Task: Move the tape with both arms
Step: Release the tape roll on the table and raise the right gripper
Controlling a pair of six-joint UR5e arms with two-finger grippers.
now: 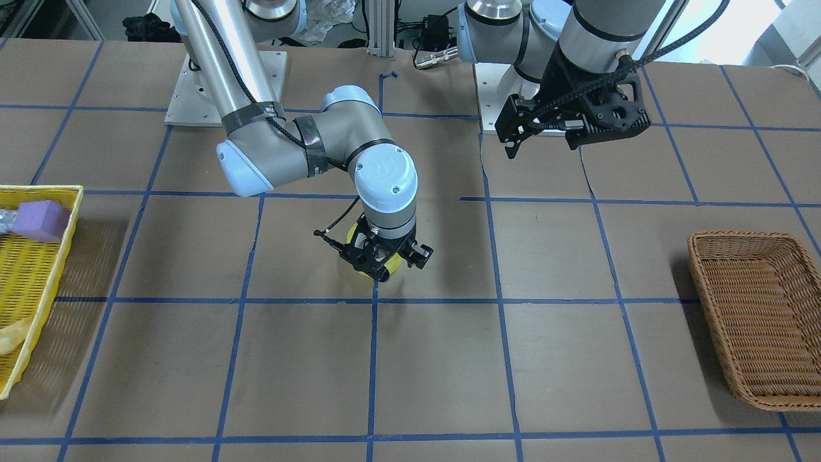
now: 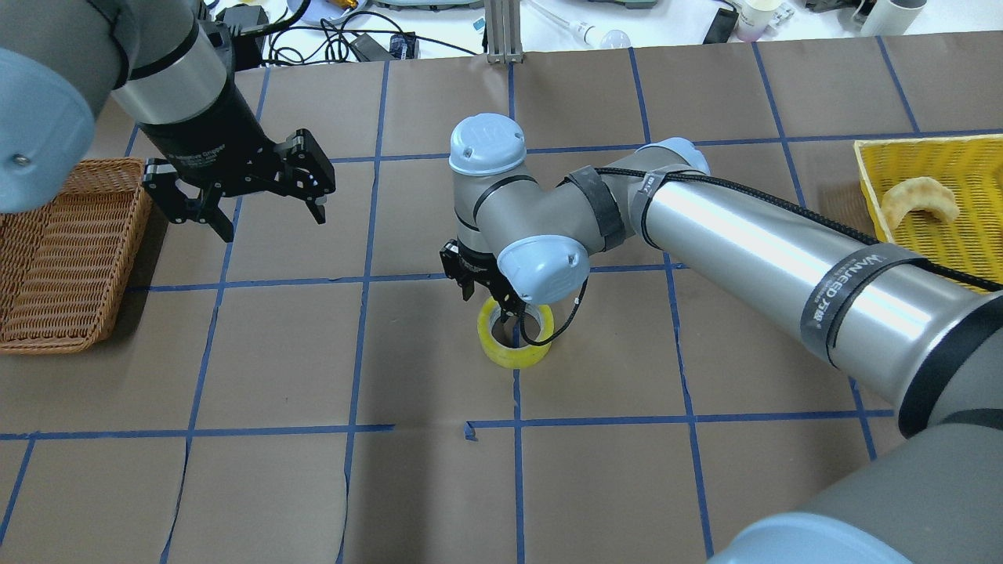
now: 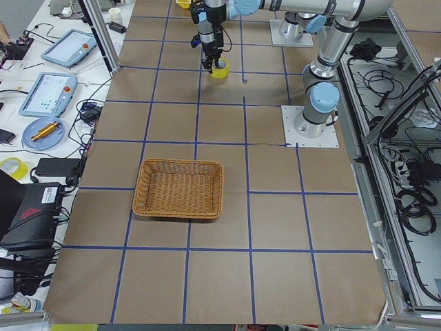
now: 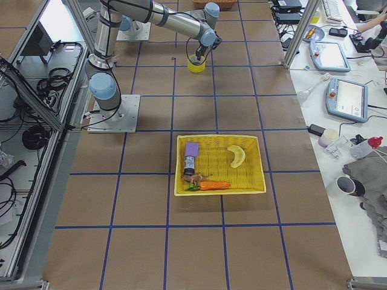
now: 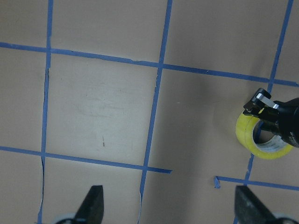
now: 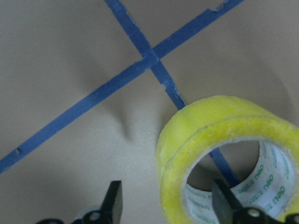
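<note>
The yellow tape roll point(image 2: 513, 356) lies flat on the brown table at a crossing of blue lines; it also shows in the front view point(image 1: 389, 269) and the right wrist view point(image 6: 205, 121). My right gripper point(image 2: 511, 317) points down over it, open, with one finger inside the white core and the other outside the roll's wall. In the right wrist view point(image 6: 170, 205) the outer finger stands clear of the roll. My left gripper point(image 2: 274, 223) hangs open and empty above the table, well to the side of the tape; its wrist view shows the tape point(image 5: 254, 140) far off.
A brown wicker basket point(image 2: 55, 251) stands on the left arm's side. A yellow basket point(image 1: 32, 282) with a purple foam block point(image 1: 42, 219) and other items stands on the right arm's side. Blue tape lines grid the table.
</note>
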